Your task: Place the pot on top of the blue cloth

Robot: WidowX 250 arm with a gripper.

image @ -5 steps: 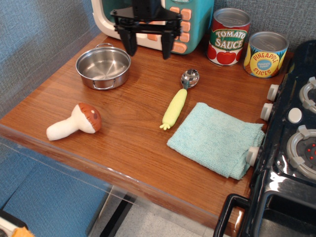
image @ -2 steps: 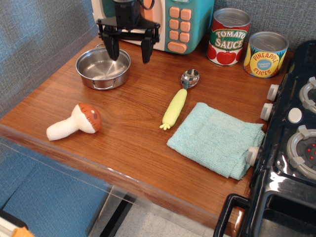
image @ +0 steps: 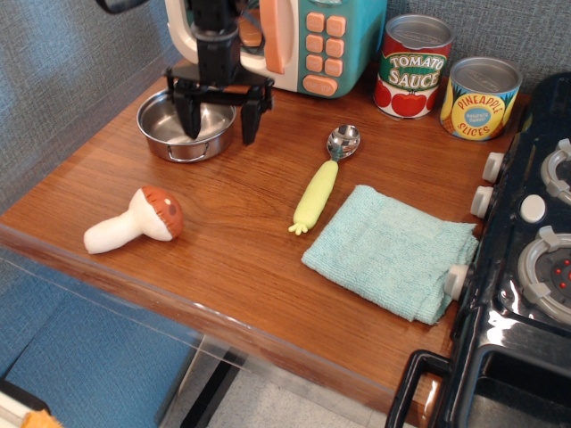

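Dropping leftward from the microwave front, the black gripper (image: 219, 123) now straddles the small shiny steel pot's (image: 186, 125) right rim, jaws wide, grasping nothing; the folded teal-blue cloth (image: 390, 250) waits well apart.

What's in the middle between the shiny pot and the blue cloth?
In the one view here, the spoon with the yellow corn-shaped handle lies on the wood between the pot and the blue cloth. The rest of that stretch is bare tabletop.
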